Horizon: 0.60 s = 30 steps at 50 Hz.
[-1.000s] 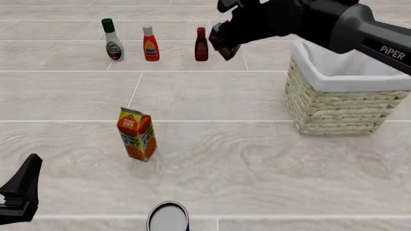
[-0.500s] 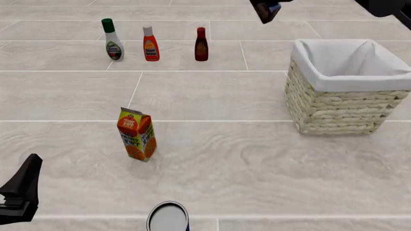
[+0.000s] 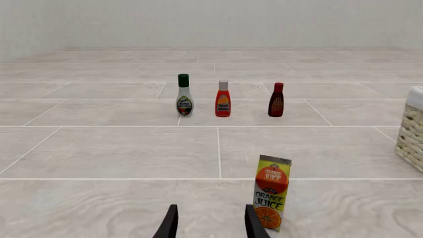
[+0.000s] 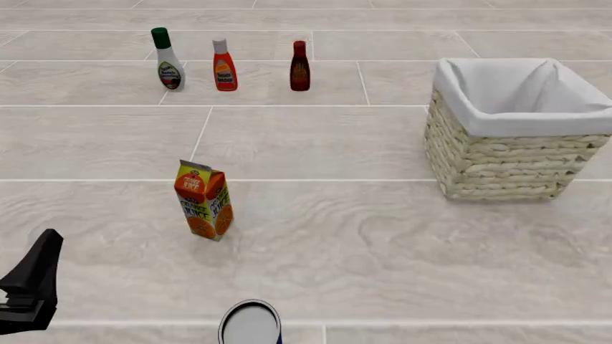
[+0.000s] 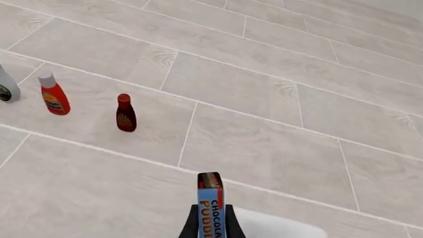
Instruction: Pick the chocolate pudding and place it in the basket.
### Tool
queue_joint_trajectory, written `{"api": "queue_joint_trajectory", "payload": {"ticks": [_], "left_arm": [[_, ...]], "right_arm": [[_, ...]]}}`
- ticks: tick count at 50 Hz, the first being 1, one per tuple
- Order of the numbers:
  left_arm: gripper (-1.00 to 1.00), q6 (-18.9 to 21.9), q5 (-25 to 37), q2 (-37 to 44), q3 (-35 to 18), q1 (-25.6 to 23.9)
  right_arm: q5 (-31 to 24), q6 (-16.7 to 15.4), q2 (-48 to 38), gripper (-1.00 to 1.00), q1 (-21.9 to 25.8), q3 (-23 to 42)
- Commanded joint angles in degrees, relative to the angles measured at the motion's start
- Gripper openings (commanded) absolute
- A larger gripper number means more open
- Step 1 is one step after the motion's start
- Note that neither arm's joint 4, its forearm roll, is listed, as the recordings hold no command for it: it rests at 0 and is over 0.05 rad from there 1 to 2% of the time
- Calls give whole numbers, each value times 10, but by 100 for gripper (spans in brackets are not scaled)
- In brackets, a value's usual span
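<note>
The chocolate pudding (image 5: 210,198) shows only in the right wrist view, a small carton with a blue label, held upright between the fingers of my right gripper (image 5: 211,220). That gripper is shut on it, high above the floor tiles, with a white patch of the basket's cloth lining (image 5: 281,227) just beyond it. The right arm and the pudding are out of the front view. The wicker basket (image 4: 497,161) with its white lining stands at the right. My left gripper (image 4: 36,269) is low at the near left; it is open and empty in the left wrist view (image 3: 211,228).
An orange juice carton (image 4: 203,200) stands left of centre, close to the left gripper's fingers (image 3: 254,225). A white dressing bottle (image 4: 168,59), a red-orange bottle (image 4: 223,65) and a dark red-brown sauce bottle (image 4: 299,66) stand in a far row. A white round object (image 4: 251,324) is at the near edge.
My right arm, holding the pudding, has risen and moved right, leaving the front view over its top edge. The left arm has not moved.
</note>
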State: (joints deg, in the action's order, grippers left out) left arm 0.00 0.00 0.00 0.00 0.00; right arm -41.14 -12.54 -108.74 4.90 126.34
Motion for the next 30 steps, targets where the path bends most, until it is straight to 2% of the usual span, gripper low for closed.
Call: {"api": "queue_joint_trajectory", "payload": {"ticks": [1,16,22,30], "left_arm": [[100,0,0,0,0,0],[100,0,0,0,0,0],[100,0,0,0,0,0],[100,0,0,0,0,0]], "right_arm": [[3,19,-4,-100,-49,6],[10,36,-16,-100,-90,-7],[3,44,-33,-100,-101,8],[10,41,-38,-100,-124,-5]]}}
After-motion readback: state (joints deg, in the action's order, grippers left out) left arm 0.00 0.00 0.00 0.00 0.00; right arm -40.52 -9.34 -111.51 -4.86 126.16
